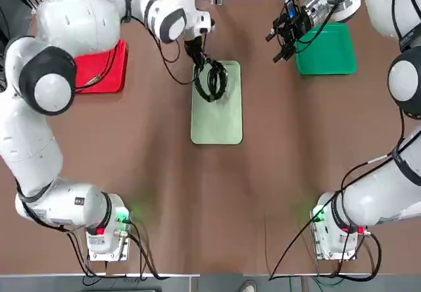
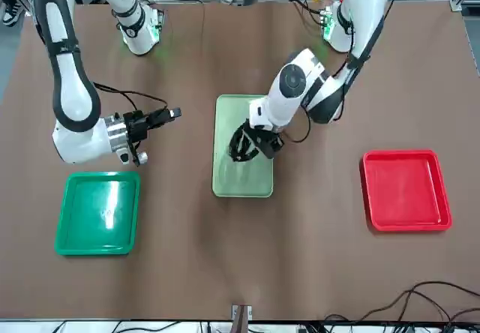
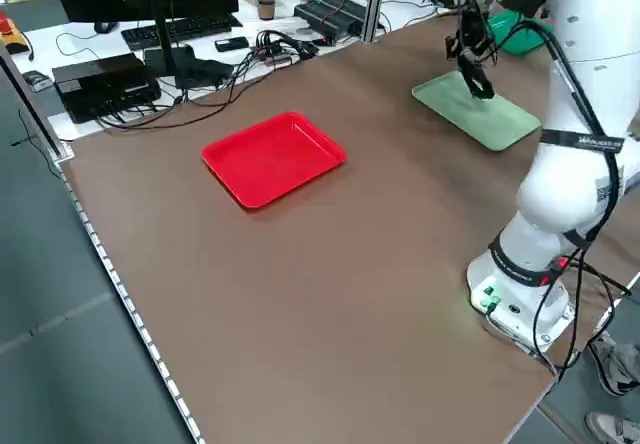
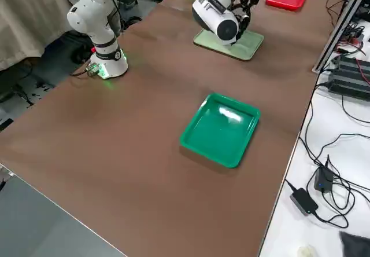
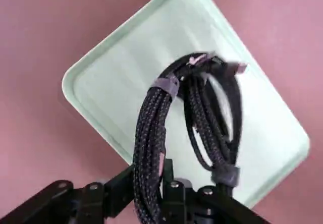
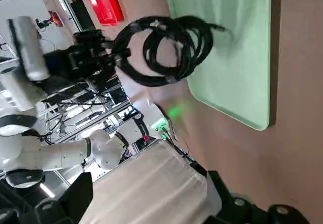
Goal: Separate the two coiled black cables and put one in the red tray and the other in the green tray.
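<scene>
I'm clamping my left gripper [image 5: 151, 196] on one coiled cable [image 1: 212, 79], dangling both over the mint tray [image 1: 217, 122], holding my right gripper [image 1: 284, 37] spread open beside the green tray [image 1: 327, 50].

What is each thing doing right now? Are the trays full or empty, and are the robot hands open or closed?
Two coiled black cables: lifted together above the pale green tray, not separated.
Left gripper: shut on one coil.
Right gripper: beside the green tray, holding nothing.
Pale green tray: empty, under the hanging cables.
Red tray: empty.
Green tray: empty.
</scene>
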Controlling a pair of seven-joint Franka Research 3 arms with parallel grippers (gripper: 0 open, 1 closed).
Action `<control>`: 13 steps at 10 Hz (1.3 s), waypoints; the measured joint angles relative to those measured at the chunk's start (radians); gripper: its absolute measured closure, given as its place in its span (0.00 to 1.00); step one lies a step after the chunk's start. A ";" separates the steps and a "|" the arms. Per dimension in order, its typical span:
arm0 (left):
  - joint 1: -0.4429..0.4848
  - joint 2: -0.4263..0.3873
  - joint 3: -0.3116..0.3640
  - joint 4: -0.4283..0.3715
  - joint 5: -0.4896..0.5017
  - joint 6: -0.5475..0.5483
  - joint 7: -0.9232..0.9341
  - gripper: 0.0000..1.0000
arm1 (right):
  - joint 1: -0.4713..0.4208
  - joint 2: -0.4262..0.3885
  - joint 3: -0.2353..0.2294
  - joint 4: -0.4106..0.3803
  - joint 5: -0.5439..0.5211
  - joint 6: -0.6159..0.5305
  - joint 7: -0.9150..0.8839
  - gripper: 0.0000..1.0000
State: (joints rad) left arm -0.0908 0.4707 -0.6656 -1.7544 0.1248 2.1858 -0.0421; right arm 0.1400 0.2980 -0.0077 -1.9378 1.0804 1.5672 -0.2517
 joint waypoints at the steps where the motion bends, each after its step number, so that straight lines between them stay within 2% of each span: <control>1: 0.002 -0.017 0.000 0.039 -0.042 -0.060 0.023 0.77 | 0.000 0.000 0.000 -0.001 0.000 0.000 0.000 0.00; 4: 0.011 -0.042 0.001 0.140 -0.146 -0.214 0.076 0.78 | 0.003 0.000 0.001 -0.002 0.023 0.000 -0.002 0.00; 6: 0.016 -0.066 0.002 0.232 -0.215 -0.324 0.096 0.78 | 0.031 0.019 0.002 -0.009 0.127 -0.002 -0.115 0.00; 9: 0.015 -0.080 0.002 0.370 -0.288 -0.432 0.081 0.78 | 0.099 0.137 0.002 -0.016 0.276 -0.014 -0.342 0.00; 11: 0.015 -0.081 0.002 0.406 -0.322 -0.473 0.071 0.78 | 0.106 0.192 0.000 -0.015 0.331 -0.089 -0.474 0.00; 13: 0.012 -0.080 0.002 0.409 -0.325 -0.476 0.058 0.78 | 0.100 0.217 -0.007 -0.005 0.353 -0.175 -0.526 0.00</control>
State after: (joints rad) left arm -0.0788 0.3902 -0.6638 -1.3458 -0.2000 1.7102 0.0155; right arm 0.2395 0.5153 -0.0149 -1.9433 1.4335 1.3923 -0.7781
